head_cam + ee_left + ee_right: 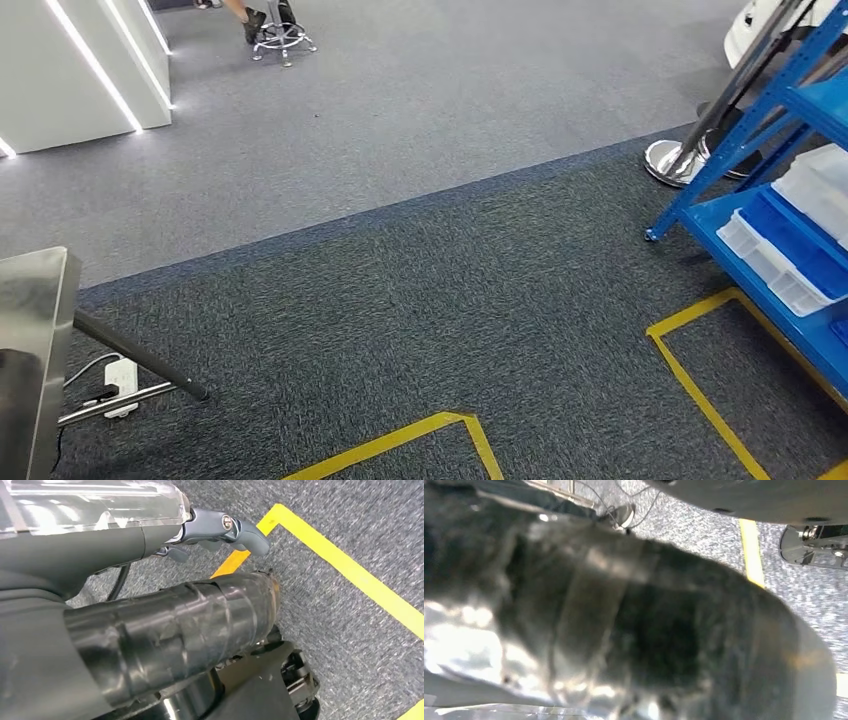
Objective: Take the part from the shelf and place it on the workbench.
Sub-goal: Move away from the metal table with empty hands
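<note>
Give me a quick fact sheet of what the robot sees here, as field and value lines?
floor: grey carpet with yellow tape lines
shelf: blue rack at the right edge, holding clear and blue bins
workbench: steel table corner at the left edge
under table: white power strip with cables
far off: a person's feet by a stool
left hand: grey thumb in the wrist view, part held: cannot tell
right hand: wrist view too blurred to judge
</note>
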Robot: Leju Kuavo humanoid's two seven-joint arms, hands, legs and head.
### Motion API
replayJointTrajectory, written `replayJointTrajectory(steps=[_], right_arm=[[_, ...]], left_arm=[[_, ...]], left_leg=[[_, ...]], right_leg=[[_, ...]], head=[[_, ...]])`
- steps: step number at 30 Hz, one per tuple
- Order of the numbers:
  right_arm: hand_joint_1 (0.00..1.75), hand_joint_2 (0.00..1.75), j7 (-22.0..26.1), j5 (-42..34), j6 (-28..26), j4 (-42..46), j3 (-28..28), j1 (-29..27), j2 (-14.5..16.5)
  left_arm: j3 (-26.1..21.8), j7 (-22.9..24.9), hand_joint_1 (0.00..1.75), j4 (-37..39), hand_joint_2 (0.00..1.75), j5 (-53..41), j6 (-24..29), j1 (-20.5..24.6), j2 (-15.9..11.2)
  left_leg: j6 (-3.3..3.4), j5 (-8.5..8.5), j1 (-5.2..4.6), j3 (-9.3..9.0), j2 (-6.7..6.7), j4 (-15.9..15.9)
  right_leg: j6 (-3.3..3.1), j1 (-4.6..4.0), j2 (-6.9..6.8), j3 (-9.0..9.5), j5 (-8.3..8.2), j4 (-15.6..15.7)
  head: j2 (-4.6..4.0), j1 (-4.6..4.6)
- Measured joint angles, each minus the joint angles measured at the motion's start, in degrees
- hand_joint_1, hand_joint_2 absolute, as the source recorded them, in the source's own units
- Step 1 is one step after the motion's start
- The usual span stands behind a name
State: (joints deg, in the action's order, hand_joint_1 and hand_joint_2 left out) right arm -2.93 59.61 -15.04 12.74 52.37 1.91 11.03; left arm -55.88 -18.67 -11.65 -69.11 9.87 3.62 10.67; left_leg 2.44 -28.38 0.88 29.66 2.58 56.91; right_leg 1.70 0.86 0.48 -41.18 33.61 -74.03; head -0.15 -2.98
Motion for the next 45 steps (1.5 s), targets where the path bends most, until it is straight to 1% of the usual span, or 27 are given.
replayJointTrajectory(steps=[1, 2, 4, 6, 8, 9, 11, 12, 14, 15, 16, 18, 20, 22, 23, 24, 25, 28, 30, 31, 32, 34, 36, 39, 41, 43, 45], right_arm=[[0.0, 0.0, 0.0, 0.0, 0.0, 0.0, 0.0, 0.0, 0.0], [0.0, 0.0, 0.0, 0.0, 0.0, 0.0, 0.0, -0.1, 0.0], [0.0, 0.0, 0.0, 0.0, 0.0, 0.0, 0.0, 0.0, -0.1], [0.0, 0.0, 0.0, 0.0, 0.0, 0.0, 0.0, 0.1, -0.1], [0.0, 0.0, 0.0, 0.1, 0.0, 0.0, 0.0, 0.0, -0.1], [0.0, 0.0, 0.0, 0.1, 0.0, 0.0, 0.0, -0.1, -0.1], [0.0, 0.0, 0.0, 0.1, 0.0, 0.0, 0.0, 0.0, -0.1], [0.0, 0.0, 0.0, 0.1, 0.0, 0.0, 0.0, 0.1, -0.1], [0.0, 0.0, 0.0, 0.1, 0.0, 0.0, 0.0, 0.2, -0.1], [0.0, 0.0, 0.0, 0.1, 0.1, 0.0, 0.0, 0.1, -0.1], [0.0, 0.0, 0.0, 0.1, 0.1, 0.0, 0.0, 0.1, -0.1], [0.0, 0.0, 0.0, 0.1, 0.1, 0.0, 0.0, 0.1, -0.1], [0.0, 0.0, 0.0, 0.1, 0.1, 0.0, 0.0, 0.1, 0.0], [0.0, 0.0, -0.1, 0.1, 0.2, 0.0, 0.0, 0.1, 0.1], [0.0, 0.0, -0.1, 0.2, 0.2, 0.0, 0.0, 0.1, 0.0], [0.0, 0.0, -0.1, 0.2, 0.2, 0.0, 0.0, 0.0, 0.0], [0.0, 0.0, -0.2, 0.2, 0.2, 0.0, 0.0, -0.1, 0.0], [0.0, 0.0, -0.2, 0.4, 0.3, 0.0, 0.0, 0.0, 0.0], [0.0, 0.0, -0.2, 0.5, 0.3, 0.0, 0.0, 0.1, 0.0], [0.0, 0.0, -0.2, 0.6, 0.3, 0.0, 0.0, 0.1, 0.0], [0.0, 0.0, -0.2, 0.6, 0.3, 0.0, 0.0, 0.0, -0.1], [0.0, 0.0, -0.3, 0.6, 0.3, 0.0, 0.0, 0.0, -0.1], [0.0, 0.0, -0.3, 0.6, 0.3, 0.0, 0.0, 0.0, -0.1], [0.0, 0.0, -0.3, 0.7, 0.3, 0.0, 0.0, -0.1, -0.1], [0.0, 0.0, -0.3, 0.7, 0.3, 0.0, 0.0, -0.1, -0.1], [0.0, 0.0, -0.3, 0.8, 0.3, 0.0, 0.0, 0.1, -0.1], [0.0, 0.0, -0.3, 0.8, 0.3, 0.0, 0.0, 0.2, -0.1]], left_arm=[[0.0, 0.0, 0.0, 0.0, 0.0, 0.0, 0.0, 0.0, 0.0], [0.0, 0.0, 0.0, 0.0, 0.0, 0.0, 0.0, 0.0, 0.1], [0.0, 0.0, 0.0, 0.0, 0.0, 0.0, 0.0, 0.1, 0.2], [0.0, 0.0, 0.0, 0.0, 0.0, 0.0, 0.0, 0.1, 0.2], [0.0, 0.0, 0.0, 0.0, 0.0, 0.0, 0.0, 0.4, 0.2], [0.0, 0.0, 0.0, 0.0, 0.0, 0.0, 0.0, 0.6, 0.2], [0.0, 0.0, 0.0, 0.0, 0.0, 0.0, -0.1, 0.6, 0.2], [0.0, 0.0, 0.0, 0.0, 0.0, 0.0, -0.1, 0.5, 0.2], [0.0, 0.1, 0.0, 0.0, 0.0, 0.0, -0.1, 0.2, 0.2], [0.0, 0.2, 0.0, 0.0, 0.0, 0.0, -0.1, 0.1, 0.2], [0.0, 0.2, 0.0, 0.0, 0.0, 0.0, -0.1, 0.0, 0.2], [0.0, 0.2, 0.0, 0.0, 0.0, 0.0, -0.1, -0.1, 0.2], [-0.1, 0.2, 0.0, 0.0, 0.0, 0.1, -0.1, -0.1, 0.2], [-0.2, 0.3, 0.0, 0.0, 0.0, 0.2, -0.2, 0.0, 0.2], [-0.2, 0.3, 0.0, 0.0, 0.0, 0.2, -0.2, 0.0, 0.2], [-0.2, 0.4, 0.0, 0.0, 0.0, 0.3, -0.3, 0.1, 0.2], [-0.2, 0.4, 0.0, 0.0, 0.0, 0.3, -0.3, 0.1, 0.3], [-0.2, 0.4, 0.0, 0.0, 0.0, 0.4, -0.3, -0.1, 0.3], [-0.3, 0.4, 0.0, 0.0, 0.0, 0.4, -0.3, -0.2, 0.3], [-0.3, 0.4, 0.0, 0.0, 0.0, 0.4, -0.3, -0.2, 0.3], [-0.3, 0.4, 0.0, 0.0, 0.0, 0.4, -0.3, -0.1, 0.4], [-0.3, 0.4, 0.0, 0.0, 0.0, 0.4, -0.3, -0.1, 0.4], [-0.3, 0.4, 0.0, 0.0, 0.0, 0.4, -0.3, 0.0, 0.4], [-0.3, 0.5, 0.0, 0.0, 0.0, 0.4, -0.3, 0.5, 0.4], [-0.3, 0.4, 0.0, 0.0, 0.0, 0.4, -0.3, 0.6, 0.4], [-0.3, 0.4, 0.0, 0.0, 0.0, 0.4, -0.3, 0.5, 0.4], [-0.3, 0.4, 0.0, 0.0, 0.0, 0.5, -0.3, 0.2, 0.4]], left_leg=[[-0.1, -0.15, 0.01, -0.12, 0.71, 0.0], [-0.24, -0.34, 0.02, -0.32, 1.37, 0.1], [-0.78, -0.83, -0.14, -0.8, 2.49, 0.1], [-1.45, -1.28, -0.42, -1.16, 3.43, 0.1], [-2.12, -1.57, -0.46, -1.66, 4.17, 0.1], [-2.46, -1.95, -0.36, -1.78, 3.49, 0.4], [-2.95, -4.32, -0.11, -0.51, 0.63, 3.6], [-3.07, -6.24, -0.02, 1.08, -0.93, 7.0], [-3.15, -9.19, 0.03, 4.85, -1.91, 14.5], [-3.12, -9.19, 0.03, 5.99, -2.01, 16.4], [-3.01, -8.0, 0.03, 6.19, -2.08, 16.1], [-2.49, -3.44, 0.01, 3.99, -3.22, 9.7], [-1.88, -0.62, 0.03, 1.61, -6.07, 3.3], [-1.52, -0.49, -0.15, 0.93, -7.38, 1.4], [-1.35, -0.35, -0.13, 0.73, -6.78, 1.1], [-1.04, -0.15, -0.06, 0.52, -6.09, 0.7], [-0.7, 0.09, 0.08, 0.26, -5.34, 0.2], [0.02, 0.26, 0.18, -0.2, -2.77, -0.4], [0.01, -0.01, 0.16, -0.28, -0.96, -0.3], [-0.11, -0.18, 0.18, -0.4, -0.13, -0.3], [-0.29, -0.39, 0.22, -0.61, 0.59, -0.2], [-0.89, -0.94, 0.2, -1.16, 1.8, -0.1], [-1.65, -1.5, -0.03, -1.59, 2.7, 0.0], [-2.71, -1.95, -0.06, -2.29, 3.43, -0.1], [-3.26, -3.68, 0.19, -1.74, 1.49, 1.9], [-3.39, -7.38, 0.31, 1.29, -1.14, 8.5], [-3.33, -9.8, 0.32, 4.88, -1.91, 15.5]], right_leg=[[0.08, 0.13, -0.23, 0.66, -1.19, 1.2], [0.07, 0.22, -0.72, 2.36, -3.06, 4.2], [-0.29, -0.01, -3.01, 6.47, -5.93, 11.9], [-0.92, -0.47, -4.18, 8.11, -6.39, 15.1], [-1.59, -0.59, -3.06, 8.07, -6.33, 15.2], [-1.91, -0.48, -2.51, 8.14, -6.41, 15.4], [-2.65, -0.19, -1.44, 8.28, -6.68, 15.7], [-2.9, -0.21, -0.86, 8.26, -6.72, 15.8], [-3.22, -0.38, 0.59, 8.18, -6.69, 15.7], [-3.27, -0.47, 1.41, 8.19, -6.64, 15.6], [-3.29, -0.53, 2.25, 8.23, -6.59, 15.4], [-3.23, -0.56, 3.89, 8.35, -6.46, 15.2], [-2.85, -0.55, 5.35, 8.09, -6.41, 15.0], [-2.11, -0.24, 6.63, 7.56, -6.56, 14.9], [-1.64, -0.14, 7.26, 7.4, -6.69, 15.0], [-1.31, -0.12, 6.9, 7.36, -6.67, 14.9], [-0.97, -0.2, 5.71, 7.09, -6.24, 14.3], [-0.01, -0.14, 0.95, 3.22, -1.73, 6.4], [0.61, 0.24, 0.2, 0.26, 0.15, 0.7], [0.85, 0.46, -0.05, 0.11, -0.43, 0.4], [1.02, 0.65, -0.43, 1.26, -2.05, 2.5], [0.91, 0.62, -2.27, 5.49, -5.54, 10.2], [0.17, 0.25, -3.51, 7.85, -6.68, 14.6], [-1.11, 0.03, -2.47, 7.79, -6.44, 14.9], [-1.94, 0.3, -1.52, 7.92, -6.62, 15.3], [-2.53, 0.29, -0.46, 7.94, -6.75, 15.5], [-2.77, 0.0, 0.9, 7.9, -6.73, 15.4]], head=[[0.0, -0.01], [0.0, -0.01], [0.0, -0.02], [0.0, 0.03], [0.0, 0.06], [0.0, 0.06], [0.0, 0.08], [0.0, 0.09], [0.0, 0.1], [0.0, 0.09], [0.0, 0.09], [0.0, 0.09], [0.0, 0.06], [0.0, 0.06], [0.0, 0.1], [0.0, 0.08], [0.0, 0.0], [0.0, -0.26], [0.0, -0.25], [0.0, -0.25], [0.0, -0.26], [0.0, -0.27], [0.0, -0.21], [0.0, -0.17], [0.0, -0.14], [0.0, -0.08], [0.0, -0.08]])
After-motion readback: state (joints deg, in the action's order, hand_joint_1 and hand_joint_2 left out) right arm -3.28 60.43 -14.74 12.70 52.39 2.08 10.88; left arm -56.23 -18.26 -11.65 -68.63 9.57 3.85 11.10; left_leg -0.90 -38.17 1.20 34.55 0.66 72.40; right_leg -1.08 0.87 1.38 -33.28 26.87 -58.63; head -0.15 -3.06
